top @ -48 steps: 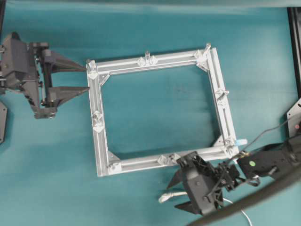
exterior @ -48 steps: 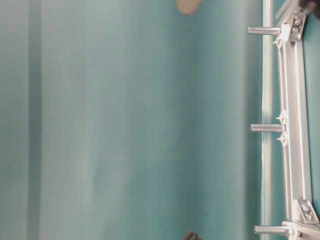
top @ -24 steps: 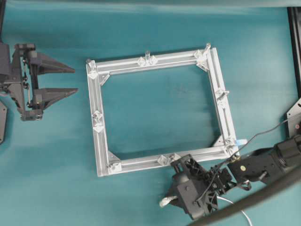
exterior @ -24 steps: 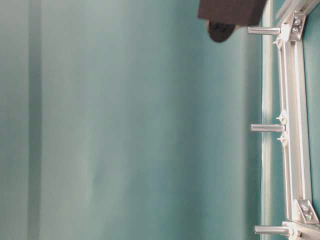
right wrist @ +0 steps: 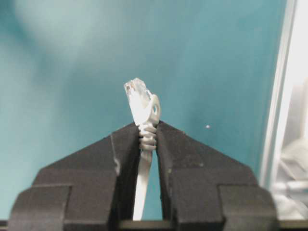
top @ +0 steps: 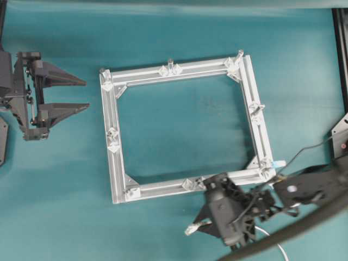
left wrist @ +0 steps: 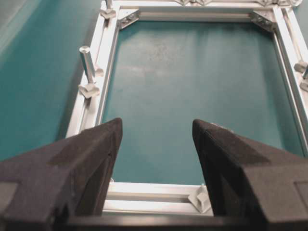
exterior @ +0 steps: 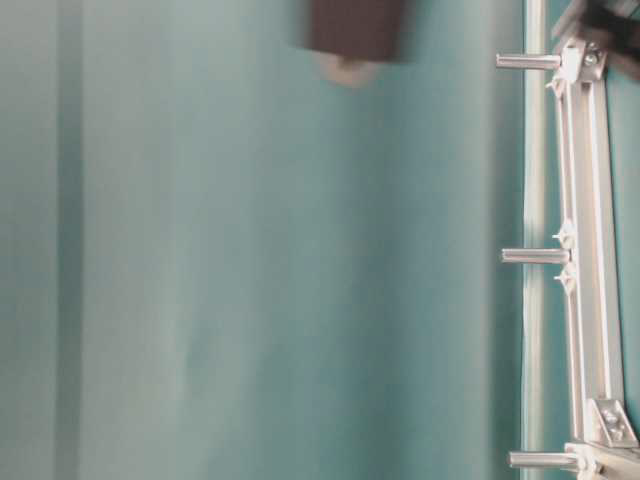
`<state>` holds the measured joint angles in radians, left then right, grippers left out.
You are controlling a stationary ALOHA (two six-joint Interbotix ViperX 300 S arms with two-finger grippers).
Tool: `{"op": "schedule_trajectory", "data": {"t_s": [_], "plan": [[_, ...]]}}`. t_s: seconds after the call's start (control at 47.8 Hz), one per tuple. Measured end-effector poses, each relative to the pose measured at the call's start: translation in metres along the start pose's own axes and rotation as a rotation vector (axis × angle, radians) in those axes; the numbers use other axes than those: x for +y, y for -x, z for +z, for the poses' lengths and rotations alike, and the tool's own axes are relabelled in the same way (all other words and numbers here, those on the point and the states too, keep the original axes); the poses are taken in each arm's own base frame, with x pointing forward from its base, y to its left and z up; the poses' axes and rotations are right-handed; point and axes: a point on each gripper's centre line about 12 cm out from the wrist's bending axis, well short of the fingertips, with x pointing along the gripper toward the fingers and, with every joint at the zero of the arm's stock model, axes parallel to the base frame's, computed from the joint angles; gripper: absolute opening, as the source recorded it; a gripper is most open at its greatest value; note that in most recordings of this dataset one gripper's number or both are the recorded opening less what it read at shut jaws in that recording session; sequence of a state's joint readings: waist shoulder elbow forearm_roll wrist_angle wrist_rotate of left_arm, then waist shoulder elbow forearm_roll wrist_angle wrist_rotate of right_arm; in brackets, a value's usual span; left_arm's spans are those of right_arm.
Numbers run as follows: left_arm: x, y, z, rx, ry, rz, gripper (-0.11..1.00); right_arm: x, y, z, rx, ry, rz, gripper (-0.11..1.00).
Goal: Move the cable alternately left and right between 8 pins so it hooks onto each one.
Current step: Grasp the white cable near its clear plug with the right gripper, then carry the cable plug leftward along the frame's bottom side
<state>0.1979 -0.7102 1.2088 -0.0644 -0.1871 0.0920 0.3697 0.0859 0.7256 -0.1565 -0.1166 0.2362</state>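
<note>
The square aluminium frame [top: 109, 109] lies mid-table with short pins [top: 170, 62] standing on its corners and sides. Just below the frame's lower rail, my right gripper [top: 200, 225] is shut on the white cable [top: 191, 229] right behind its plug. In the right wrist view the plug [right wrist: 142, 98] sticks out beyond the closed right gripper [right wrist: 147, 129], and the cord runs back between the fingers. More cable [top: 283, 250] trails at the bottom edge. My left gripper [top: 87, 94] stands open and empty left of the frame, facing it [left wrist: 156, 126]; a pin [left wrist: 88, 60] rises ahead.
A thick dark hose [top: 304, 225] crosses the bottom right corner over the right arm. A black rail [top: 340, 54] runs along the right edge. At table level three pins [exterior: 533, 256] stick out from the frame [exterior: 590, 300], and a blurred dark shape [exterior: 355, 25] is near the top.
My right gripper shut on the cable's plug end and shifted slightly up towards the frame. My left gripper drew back leftwards from the frame and now holds still.
</note>
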Motion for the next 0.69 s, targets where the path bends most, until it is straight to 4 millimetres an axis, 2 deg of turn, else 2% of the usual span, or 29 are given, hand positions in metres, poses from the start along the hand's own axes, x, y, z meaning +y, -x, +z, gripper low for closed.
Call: {"op": "schedule_trajectory", "data": {"t_s": [0.146,0.251,0.335,0.418,0.565,0.691], "plan": [[-0.001,0.001,-0.004,0.009,-0.002,-0.006,0.61,0.0,0.038,0.007,0.007,-0.093,-0.017,0.11],[-0.005,0.001,-0.004,0.009,-0.008,-0.021,0.61,-0.003,0.055,0.0,0.065,-0.145,-0.044,0.11],[-0.008,0.001,-0.005,0.011,-0.013,-0.035,0.61,-0.013,0.061,-0.007,0.12,-0.203,-0.083,0.11],[-0.012,0.002,-0.007,0.015,-0.019,-0.051,0.61,-0.032,0.064,-0.01,0.146,-0.31,-0.14,0.11],[-0.021,0.003,-0.01,0.022,-0.031,-0.088,0.61,-0.068,0.069,0.002,0.13,-0.484,-0.241,0.11],[-0.03,0.005,-0.012,0.025,-0.045,-0.129,0.61,-0.085,0.066,0.002,0.187,-0.515,-0.318,0.11]]}}
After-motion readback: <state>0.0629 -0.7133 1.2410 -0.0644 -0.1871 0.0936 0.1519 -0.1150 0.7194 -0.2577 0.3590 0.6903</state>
